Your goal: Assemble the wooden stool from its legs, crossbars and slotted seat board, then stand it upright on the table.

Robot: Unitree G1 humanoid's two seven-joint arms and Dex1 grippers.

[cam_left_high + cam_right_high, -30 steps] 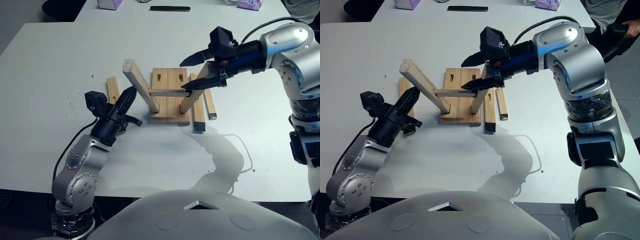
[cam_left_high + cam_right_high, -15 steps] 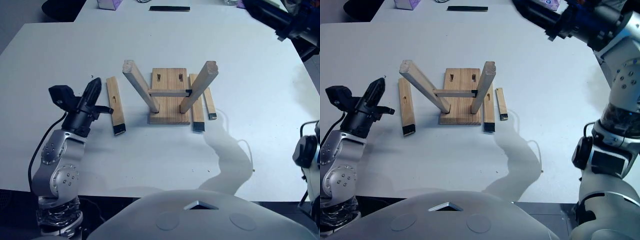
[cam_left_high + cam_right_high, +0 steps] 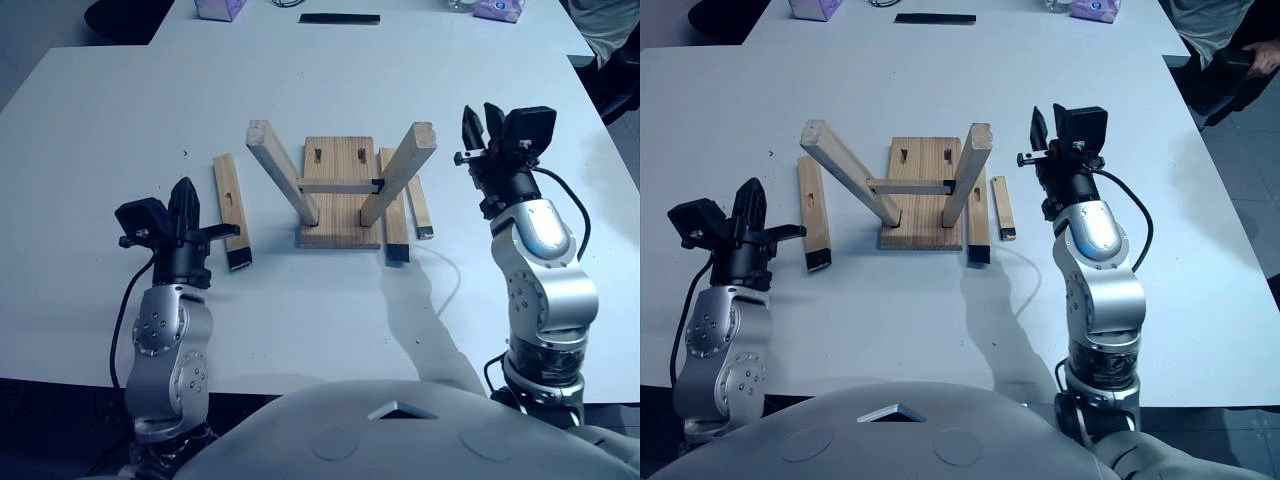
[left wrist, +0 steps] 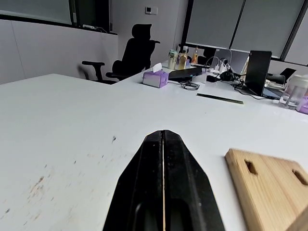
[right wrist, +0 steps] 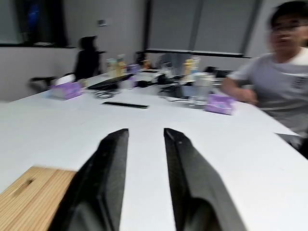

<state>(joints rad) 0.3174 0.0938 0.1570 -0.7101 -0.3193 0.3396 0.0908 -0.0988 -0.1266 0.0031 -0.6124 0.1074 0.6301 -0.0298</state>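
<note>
The slotted seat board [image 3: 340, 205] lies flat mid-table. Two legs stand in it, splayed outward: the left leg [image 3: 282, 170] and the right leg [image 3: 398, 172], joined by a crossbar [image 3: 335, 185]. A loose leg [image 3: 231, 210] lies left of the board. Another loose leg [image 3: 396, 218] and a short crossbar [image 3: 420, 208] lie along its right side. My left gripper [image 3: 185, 192] is shut and empty, pointing level just left of the loose leg [image 4: 269, 187]. My right gripper [image 3: 478, 116] is open and empty, raised to the right of the right leg.
A black flat bar [image 3: 340, 17] and two purple tissue boxes [image 3: 220, 8] [image 3: 498, 9] sit along the table's far edge. The thin shadow of my right arm's cable [image 3: 455, 285] loops on the table in front of the stool parts, towards my right arm.
My right gripper let go of the right leg, swung away and now stands raised at the right. My left gripper drew back from the left leg. The wooden parts stayed put.
</note>
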